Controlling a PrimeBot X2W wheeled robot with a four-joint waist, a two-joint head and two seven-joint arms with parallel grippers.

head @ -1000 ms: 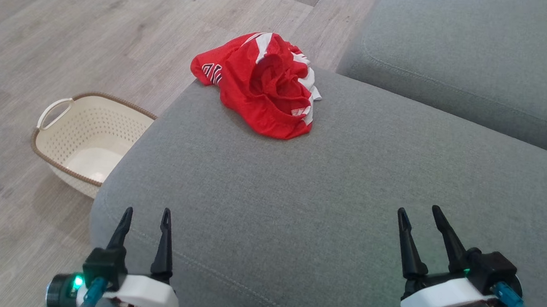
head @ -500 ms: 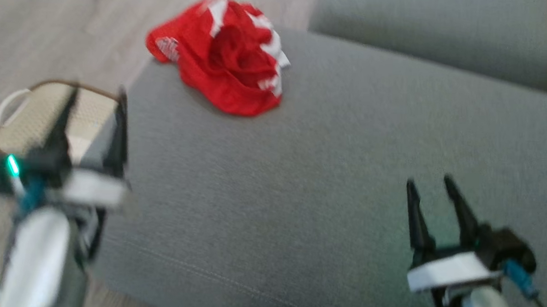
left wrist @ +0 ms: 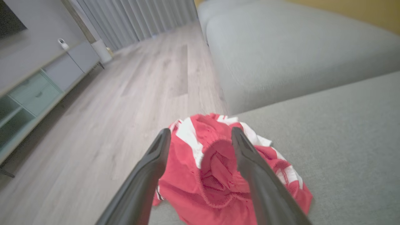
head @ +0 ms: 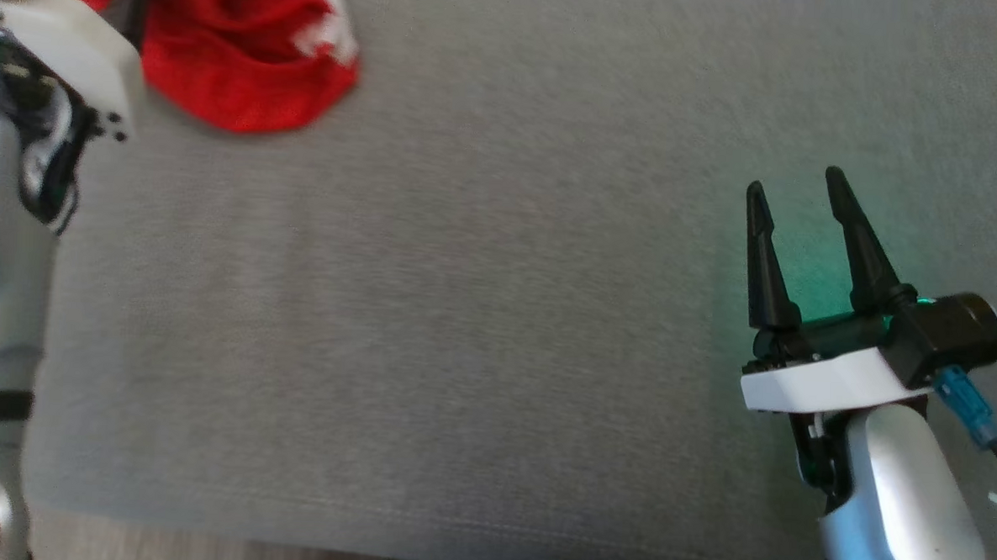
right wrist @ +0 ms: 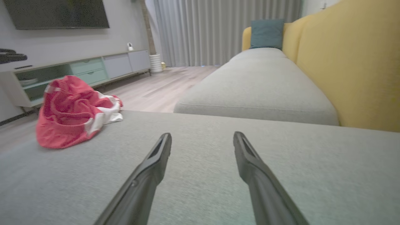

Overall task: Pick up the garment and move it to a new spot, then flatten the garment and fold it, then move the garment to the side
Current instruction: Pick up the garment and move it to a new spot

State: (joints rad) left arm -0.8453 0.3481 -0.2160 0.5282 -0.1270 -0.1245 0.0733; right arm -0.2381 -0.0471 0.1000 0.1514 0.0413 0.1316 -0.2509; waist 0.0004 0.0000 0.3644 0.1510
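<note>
The garment (head: 239,58) is a crumpled red-and-white heap near the far left corner of the grey sofa cushion (head: 463,312). In the left wrist view my left gripper (left wrist: 200,131) is open, its two dark fingers framing the garment (left wrist: 218,175) just ahead and below; I cannot tell whether they touch it. Its white housing (head: 63,42) shows at the head view's top left. My right gripper (head: 796,182) stands open over bare cushion at the right, far from the garment. Past the open right gripper (right wrist: 202,135), the garment (right wrist: 72,112) lies to the far left.
A second grey cushion (left wrist: 281,56) lies beyond a gap, with a yellow backrest (right wrist: 350,62) and a blue pillow (right wrist: 267,32). Wooden floor (left wrist: 125,93) drops off past the garment. A low TV cabinet (right wrist: 78,68) lines the far wall.
The head view has swung down and the basket has left it. My left arm has reached forward up to the garment. The right gripper stays open over the cushion.
</note>
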